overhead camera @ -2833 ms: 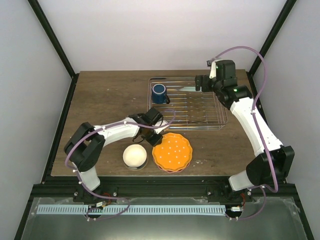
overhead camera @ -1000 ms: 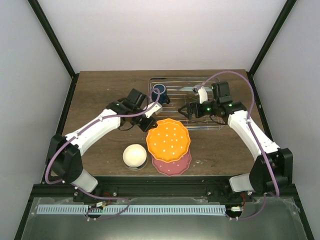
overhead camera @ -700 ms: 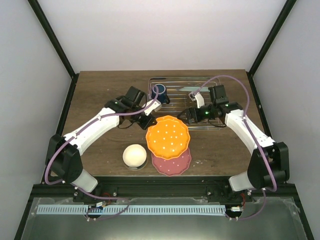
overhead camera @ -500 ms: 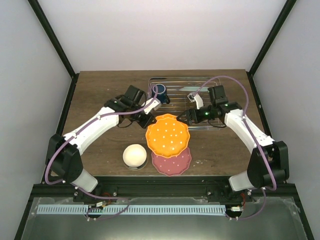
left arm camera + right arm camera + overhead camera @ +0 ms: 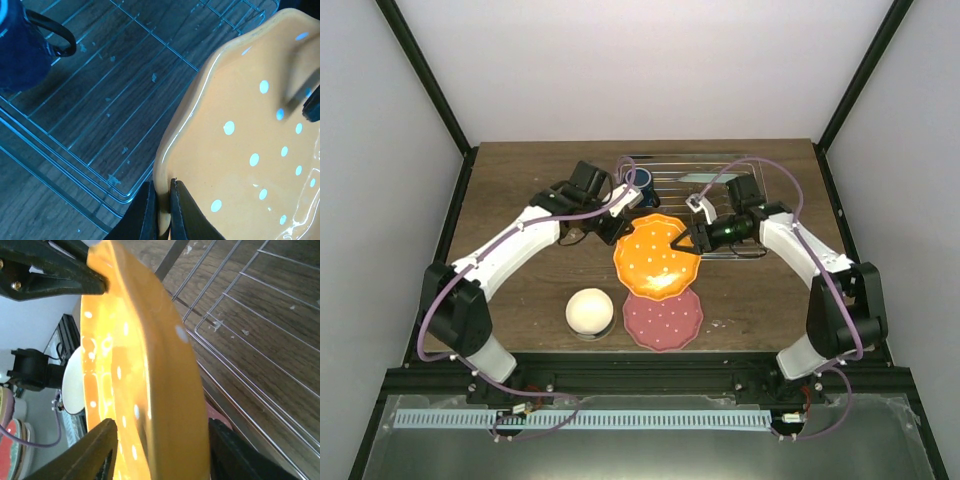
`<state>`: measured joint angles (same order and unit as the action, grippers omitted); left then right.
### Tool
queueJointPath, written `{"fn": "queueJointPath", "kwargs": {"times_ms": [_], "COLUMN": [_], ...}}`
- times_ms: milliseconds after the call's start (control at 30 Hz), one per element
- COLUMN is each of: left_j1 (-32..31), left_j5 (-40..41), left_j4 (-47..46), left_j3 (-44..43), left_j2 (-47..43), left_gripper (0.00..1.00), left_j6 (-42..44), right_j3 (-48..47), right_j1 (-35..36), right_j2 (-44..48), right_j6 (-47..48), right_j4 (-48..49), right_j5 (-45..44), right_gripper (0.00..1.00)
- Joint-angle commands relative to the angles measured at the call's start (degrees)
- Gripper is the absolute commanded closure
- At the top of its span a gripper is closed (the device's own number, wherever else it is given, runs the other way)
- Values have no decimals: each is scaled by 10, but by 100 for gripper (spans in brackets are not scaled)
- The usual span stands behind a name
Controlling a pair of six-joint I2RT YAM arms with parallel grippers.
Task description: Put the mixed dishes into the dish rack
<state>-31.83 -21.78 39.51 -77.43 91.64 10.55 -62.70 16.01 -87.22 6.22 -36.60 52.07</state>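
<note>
The left claw (image 5: pixel 161 187) is clamped on the rim of the orange scalloped plate with white dots (image 5: pixel 658 260) — its two dark fingers (image 5: pixel 148 206) pinch the plate's left edge with only the thickness of the rim between them. The right claw (image 5: pixel 161 426) stands far wider: its fingers sit either side of the plate's opposite edge, with the rim running up between them. Whether they press on the plate or only flank it cannot be told from the wrist view.

The orange plate is held off the wooden bench (image 5: pixel 520 200), tilted, at the near left corner of the rectangular chrome wire dish rack (image 5: pixel 675 200). From above its far edge overlaps the rack's near rail and its near edge overlaps the plate below it.

Counted — two plates, one bowl, one mug, one rack. The second plate, a scalloped pink-red plate with white dots (image 5: pixel 665 322), lies flat on the bench near the front edge. The cream-white bowl (image 5: pixel 589 311) sits mouth up just to its left, apart from it. The dark blue mug (image 5: pixel 640 186) stands upright inside the rack at its far left corner, handle toward the rack's middle.
</note>
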Motion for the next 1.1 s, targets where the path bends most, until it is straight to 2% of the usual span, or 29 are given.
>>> {"fn": "queueJointPath", "kwargs": {"times_ms": [0,100,267,333,400,467,533,567,667,733,767,1067], "left_j1": [6,6,9,11,12,14,16,17,21,25,28,101], "left_j5": [-34,-34,-30,-28,-24,-19,-16,-14,-7,-5,-4,-36], "left_j4": [-42,-36,-30,-27,-24,-22,-19,-18,-13,-6,-3,7], "left_j3": [-44,-52,-54,-56,-59,-61,-64,-65,-77,-89,-97,-162], "left_j2": [-3,3,8,10,10,11,10,10,8,7,6,-12], "left_gripper": [100,100,100,100,98,82,52,41,15,3,1,0], "left_j6": [-4,1,7,9,11,13,14,13,14,14,13,-32], "right_j3": [-33,-47,-63,-68,-74,-82,-92,-100,-123,-139,-147,-265], "right_j1": [7,8,8,8,8,8,8,8,8,8,8,8], "right_j2": [-17,-29,-31,-30,-32,-33,-35,-35,-35,-33,-32,-28], "right_j6": [11,16,22,23,22,22,21,21,21,20,20,51], "right_j4": [-14,-22,-27,-27,-27,-27,-26,-26,-24,-19,-16,-30], "right_j5": [44,51,40,31,22,13,5,1,-10,-20,-26,-101], "right_gripper": [57,73,91,97,99,99,99,99,99,99,99,99]}}
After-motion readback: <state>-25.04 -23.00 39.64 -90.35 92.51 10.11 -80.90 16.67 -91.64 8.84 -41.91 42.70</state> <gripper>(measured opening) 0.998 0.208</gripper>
